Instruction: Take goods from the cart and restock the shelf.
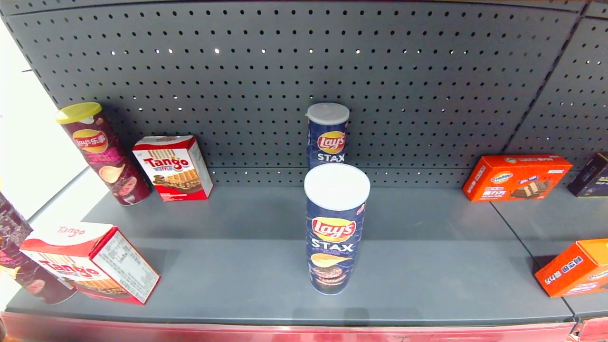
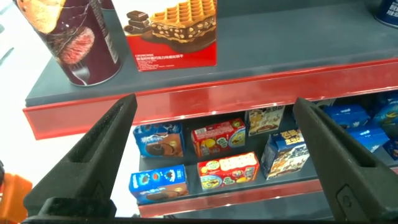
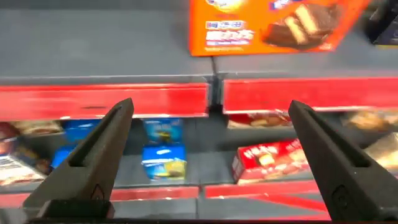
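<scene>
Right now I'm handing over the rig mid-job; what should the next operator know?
Left gripper: open, empty, before the red front edge of the shelf.
Right gripper: open, empty, likewise.
On it: two blue chip cans upright in the middle, one behind the other; maroon cans and wafer boxes at left; orange boxes at right.
Done: these goods stand placed.
Left: wide gaps between them, so probably fetch more from the cart.
</scene>
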Robot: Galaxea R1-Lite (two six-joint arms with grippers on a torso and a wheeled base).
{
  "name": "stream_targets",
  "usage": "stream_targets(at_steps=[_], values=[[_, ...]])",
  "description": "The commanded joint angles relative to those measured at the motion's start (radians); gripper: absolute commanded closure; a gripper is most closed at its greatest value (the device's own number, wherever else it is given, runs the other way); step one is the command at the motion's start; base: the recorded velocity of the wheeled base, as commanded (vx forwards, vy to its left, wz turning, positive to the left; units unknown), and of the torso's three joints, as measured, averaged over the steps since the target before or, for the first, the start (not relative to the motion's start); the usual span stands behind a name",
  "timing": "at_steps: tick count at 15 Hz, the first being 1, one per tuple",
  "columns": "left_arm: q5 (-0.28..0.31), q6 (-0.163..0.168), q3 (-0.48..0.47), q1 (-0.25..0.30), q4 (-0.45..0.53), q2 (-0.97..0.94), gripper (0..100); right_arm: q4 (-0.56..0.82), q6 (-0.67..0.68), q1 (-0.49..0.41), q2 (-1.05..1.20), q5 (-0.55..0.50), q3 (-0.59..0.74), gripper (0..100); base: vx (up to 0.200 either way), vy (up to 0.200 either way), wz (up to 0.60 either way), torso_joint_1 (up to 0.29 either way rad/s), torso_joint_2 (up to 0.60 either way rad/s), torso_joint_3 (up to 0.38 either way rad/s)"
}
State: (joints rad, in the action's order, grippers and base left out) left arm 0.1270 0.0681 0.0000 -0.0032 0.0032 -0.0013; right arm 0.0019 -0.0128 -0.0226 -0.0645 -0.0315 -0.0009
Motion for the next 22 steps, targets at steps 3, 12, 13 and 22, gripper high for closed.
stream_targets(at_steps=[3, 12, 13, 22], values=[[-0.001, -0.010, 0.000, 0.000, 0.000, 0.001, 0, 0.000, 0.011, 0.009, 0.055, 0.033, 0.001, 0, 0.000, 0.000, 0.00, 0.000, 0.00, 0.000], [-0.032, -0.039, 0.000, 0.000, 0.000, 0.001, 0, 0.000, 0.007, 0.009, 0.055, 0.018, 0.001, 0, 0.000, 0.000, 0.00, 0.000, 0.00, 0.000], [-0.032, -0.039, 0.000, 0.000, 0.000, 0.001, 0, 0.000, 0.007, 0.009, 0.055, 0.016, 0.001, 0, 0.000, 0.000, 0.00, 0.000, 0.00, 0.000], [-0.029, -0.039, 0.000, 0.000, 0.000, 0.001, 0, 0.000, 0.007, 0.009, 0.054, 0.016, 0.001, 0, 0.000, 0.000, 0.00, 0.000, 0.00, 0.000]])
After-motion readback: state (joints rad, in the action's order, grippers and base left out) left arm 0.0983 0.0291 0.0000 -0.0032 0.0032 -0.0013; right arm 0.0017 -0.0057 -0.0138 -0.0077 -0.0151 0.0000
